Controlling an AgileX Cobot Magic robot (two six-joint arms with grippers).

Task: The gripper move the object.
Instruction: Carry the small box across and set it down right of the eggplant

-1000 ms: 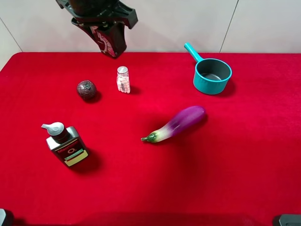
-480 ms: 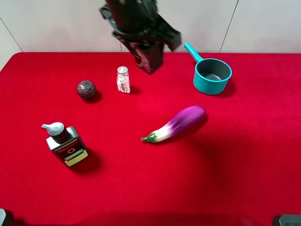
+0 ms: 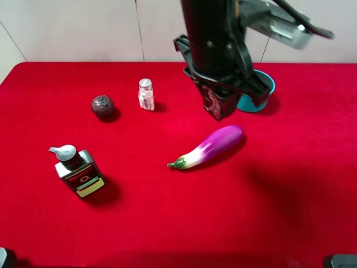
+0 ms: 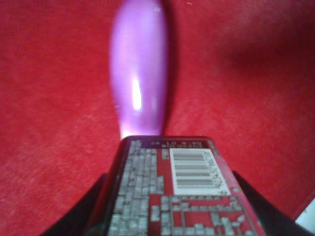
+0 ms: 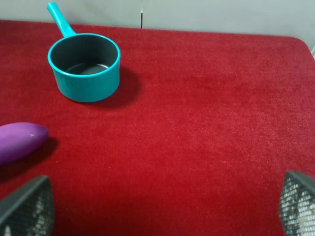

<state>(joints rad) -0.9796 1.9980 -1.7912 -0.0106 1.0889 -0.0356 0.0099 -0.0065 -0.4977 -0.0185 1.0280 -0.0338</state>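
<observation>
**Tin carried from the far 11 o'clock edge to mid-table**

Over the last second the left claw [image 3: 216, 107] has swung from the table's [image 3: 167, 223] far 11 o'clock side to hang at 12 o'clock of the eggplant [image 3: 209, 146], with the teal pot [image 3: 268, 92] at its 2 o'clock. It is clamped on the tin [image 4: 172, 189], which appears to be held off the table. Pickup and most of the carry therefore look done, and lowering and release remain (no target is evident). The tin is dark red with pale print, and a barcode shows on the face toward the wrist camera. The right claw [image 5: 162, 211] is spread wide, holding nothing.
</observation>
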